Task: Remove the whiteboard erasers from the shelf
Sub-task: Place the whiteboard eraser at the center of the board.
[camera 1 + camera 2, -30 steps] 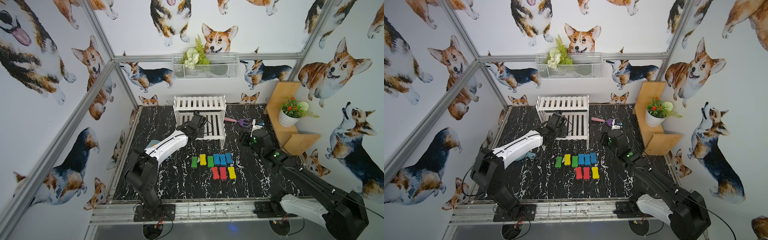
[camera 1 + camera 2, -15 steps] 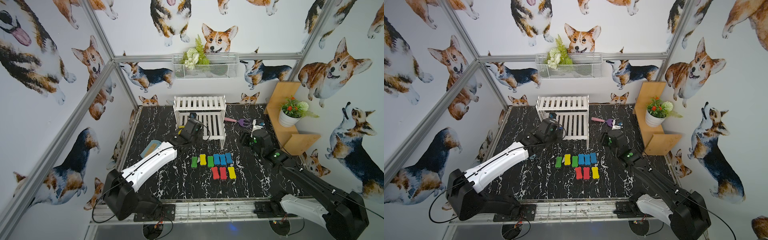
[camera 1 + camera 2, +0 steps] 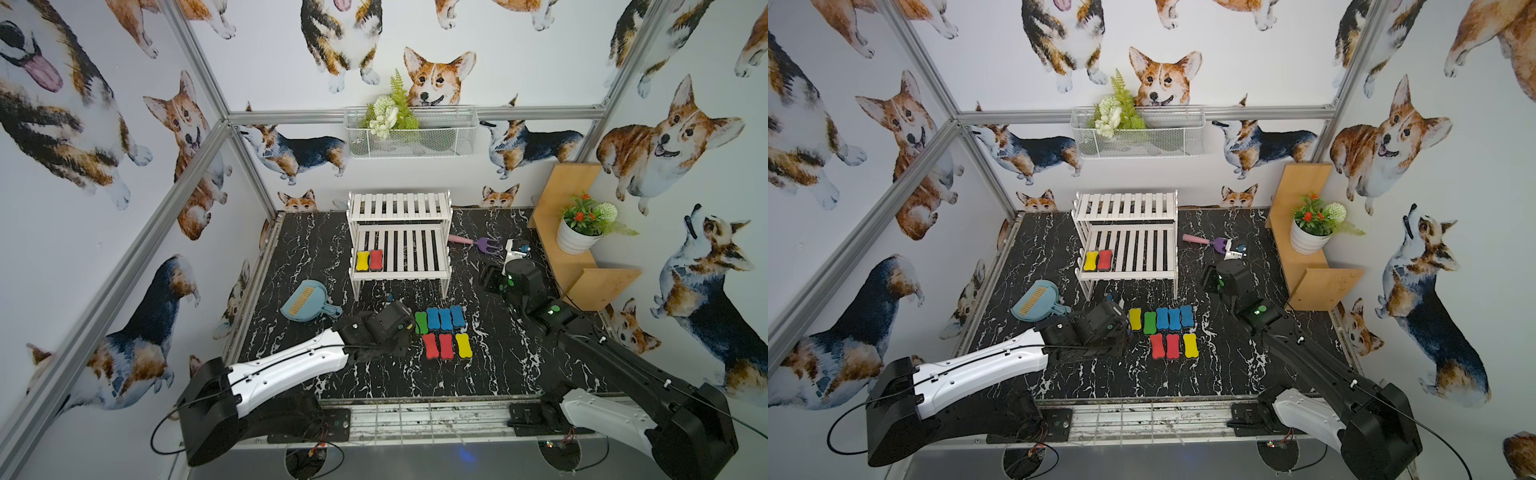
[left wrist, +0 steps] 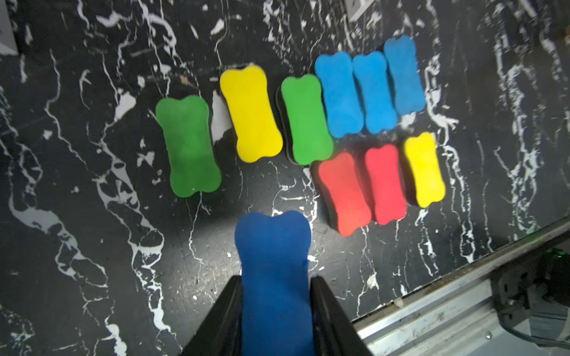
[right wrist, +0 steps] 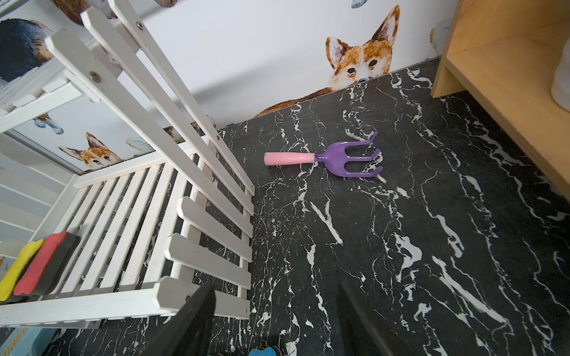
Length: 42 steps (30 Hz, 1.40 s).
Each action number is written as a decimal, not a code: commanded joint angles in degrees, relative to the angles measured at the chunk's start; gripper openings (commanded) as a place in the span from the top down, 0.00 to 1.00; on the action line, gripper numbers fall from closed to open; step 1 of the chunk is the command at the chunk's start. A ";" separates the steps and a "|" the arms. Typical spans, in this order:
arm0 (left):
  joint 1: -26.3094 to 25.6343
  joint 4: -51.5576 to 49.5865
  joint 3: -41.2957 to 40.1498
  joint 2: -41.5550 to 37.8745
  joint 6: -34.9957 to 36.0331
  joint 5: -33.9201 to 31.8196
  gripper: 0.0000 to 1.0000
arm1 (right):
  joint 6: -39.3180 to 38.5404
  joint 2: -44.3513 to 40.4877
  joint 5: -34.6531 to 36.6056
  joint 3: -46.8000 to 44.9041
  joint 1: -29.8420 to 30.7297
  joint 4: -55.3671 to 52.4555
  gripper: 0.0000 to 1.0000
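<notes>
The white slatted shelf [image 3: 415, 249] [image 3: 1133, 249] [image 5: 197, 255] stands at the back of the black marble floor. On the left end of its lower tier lie a yellow eraser [image 3: 363, 261] [image 5: 18, 271] and a red eraser [image 3: 376, 260] [image 5: 38, 265]. Several more erasers [image 3: 444, 318] [image 4: 339, 92] lie in two rows on the floor in front of the shelf. My left gripper [image 4: 276, 280] [image 3: 399, 328] hangs just left of those rows, shut on a dark blue eraser [image 4: 273, 262]. My right gripper [image 5: 276, 286] [image 3: 492, 278] is open and empty by the shelf's right front corner.
A blue dustpan [image 3: 305, 305] lies left of the shelf's front legs. A purple-and-pink toy fork [image 5: 339, 158] [image 3: 478, 243] lies to the right of the shelf. The tan stepped shelf [image 3: 582, 270] with a potted plant [image 3: 582, 230] fills the right side. A metal rail [image 3: 415, 419] borders the front.
My left arm has drawn back from the shelf toward the front with the blue eraser and now hangs beside the rows on the floor. The right arm has not moved.
</notes>
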 commanded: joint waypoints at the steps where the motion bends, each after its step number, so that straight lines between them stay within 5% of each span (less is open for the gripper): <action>1: -0.34 0.07 0.36 2.67 -1.97 2.67 0.62 | 0.06 -0.09 0.83 0.81 -0.03 0.21 0.32; 16: -1.86 2.44 5.08 15.40 1.87 3.68 0.67 | -0.13 -0.85 2.25 1.02 -0.28 -0.58 0.32; 27: -1.81 2.56 8.12 20.34 3.26 -1.44 0.67 | -0.11 -1.30 2.40 1.16 -0.48 -0.67 0.31; 35: -3.42 2.28 10.67 22.11 5.05 -0.65 0.40 | -0.26 -2.40 3.25 0.83 -0.48 -1.44 0.31; 42: -4.32 0.61 11.87 14.43 5.76 -5.04 0.34 | -0.17 -3.56 2.96 0.78 -0.41 -2.05 0.31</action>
